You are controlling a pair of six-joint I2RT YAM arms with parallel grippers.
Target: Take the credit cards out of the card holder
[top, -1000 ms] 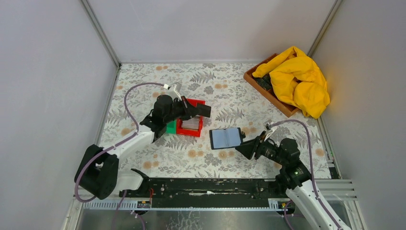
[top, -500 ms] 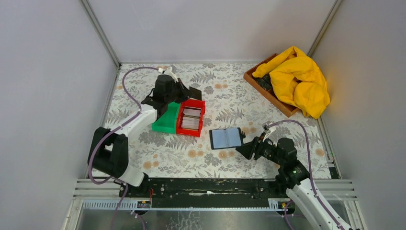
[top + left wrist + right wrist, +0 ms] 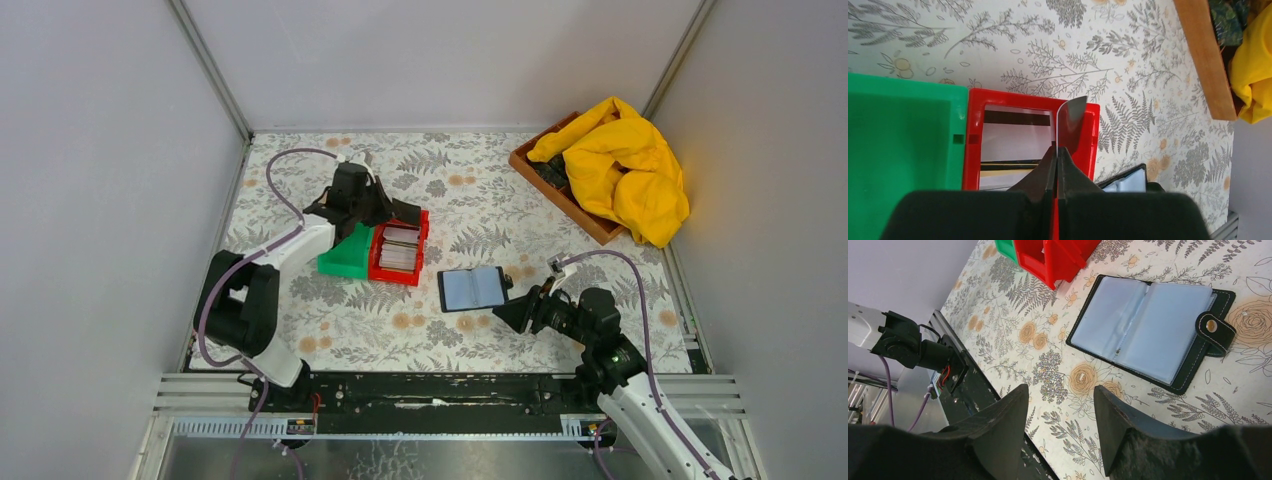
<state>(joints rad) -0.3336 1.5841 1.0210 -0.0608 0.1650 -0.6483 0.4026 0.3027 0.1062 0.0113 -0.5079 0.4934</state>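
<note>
Left claw (image 3: 386,208) pinches a dark credit card (image 3: 407,213), red bin (image 3: 394,277) just below it; open card holder (image 3: 472,288) lies before the spread right claw (image 3: 512,312).

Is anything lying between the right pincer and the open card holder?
Nothing visible. The card holder lies open and flat just ahead of the open right pincer, with only bare floral tablecloth between them.

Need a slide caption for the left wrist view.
Left gripper pinches a grey card above the red bin of cards, green bin alongside.

no readable text, labels or numbers
</note>
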